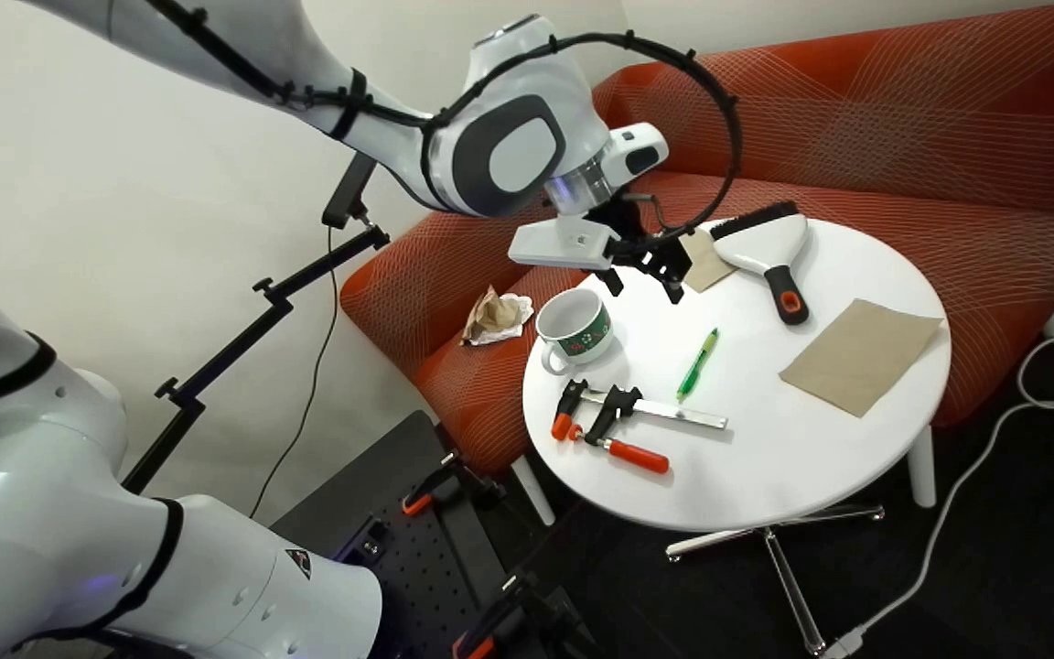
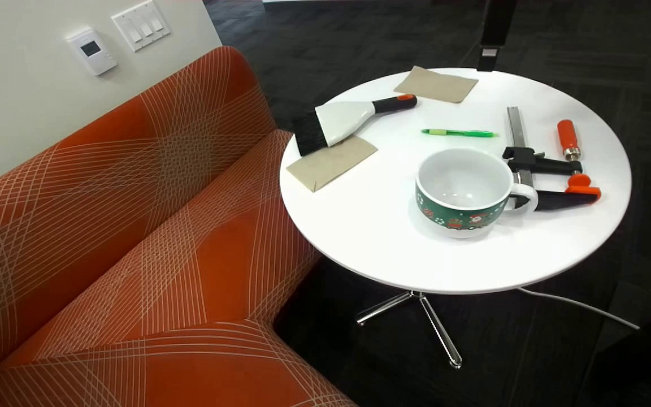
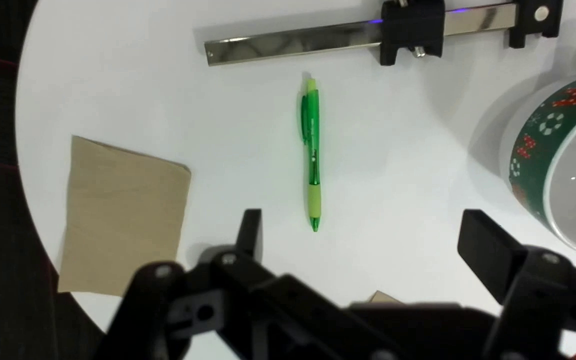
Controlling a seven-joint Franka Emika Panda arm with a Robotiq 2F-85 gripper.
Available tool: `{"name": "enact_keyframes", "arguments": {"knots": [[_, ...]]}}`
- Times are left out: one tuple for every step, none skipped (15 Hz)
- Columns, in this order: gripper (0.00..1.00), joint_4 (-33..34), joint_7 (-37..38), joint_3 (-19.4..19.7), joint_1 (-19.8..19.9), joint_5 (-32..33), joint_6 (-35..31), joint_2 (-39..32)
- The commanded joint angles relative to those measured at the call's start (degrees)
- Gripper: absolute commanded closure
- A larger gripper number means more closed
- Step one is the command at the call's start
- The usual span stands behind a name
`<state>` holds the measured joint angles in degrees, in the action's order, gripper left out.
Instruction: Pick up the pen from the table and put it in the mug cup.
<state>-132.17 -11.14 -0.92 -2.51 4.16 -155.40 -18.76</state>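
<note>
Pen [image 3: 313, 155] lies on the table [image 1: 783, 476], gripper [image 3: 363, 232] wide above

The gripper hangs over the table with its fingers [image 3: 490, 252] wide apart. The green pen lies flat, its clip end close to the bar of a clamp [image 1: 614, 410] but apart from it. The mug [image 2: 444, 213], white inside with a green printed band, stands upright near the pen, its handle close to the clamp. A brush [image 1: 765, 245] lies with its black bristles partly over a piece of brown paper [image 2: 334, 164]; a second sheet [image 1: 861, 357] lies flat near the brush's handle, well apart from the mug. In an exterior view, crumpled paper [image 1: 495, 316] rests on the orange couch [image 1: 865, 128].
</note>
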Motion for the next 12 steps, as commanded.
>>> {"name": "enact_keyframes", "arguments": {"knots": [[0.0, 6.7, -3.3, -1.4, 2.4, -0.1, -0.1, -7.3], [0.0, 8.1, -3.7, -1.4, 2.9, 0.0, 0.1, -9.0], [0.0, 9.5, -4.2, -1.6, 3.4, -0.1, 0.3, -10.7], [0.0, 10.7, -4.6, -1.7, 3.9, -0.1, 0.5, -12.2], [0.0, 11.9, -4.9, -1.9, 4.4, -0.2, 0.8, -13.7], [0.0, 13.2, -5.4, -2.2, 4.9, -0.3, 0.9, -15.2], [0.0, 14.3, -5.4, -2.4, 5.3, -0.4, 1.1, -16.5], [0.0, 15.2, -5.5, -2.8, 5.7, -0.4, 1.2, -17.7], [0.0, 16.1, -5.8, -3.1, 6.1, -0.4, 1.3, -18.8], [0.0, 16.9, -5.9, -3.3, 6.3, -0.3, 1.3, -19.8], [0.0, 17.7, -5.8, -3.5, 6.4, -0.2, 1.4, -20.7], [0.0, 18.3, -5.7, -3.7, 6.5, -0.2, 1.3, -21.6]]}}
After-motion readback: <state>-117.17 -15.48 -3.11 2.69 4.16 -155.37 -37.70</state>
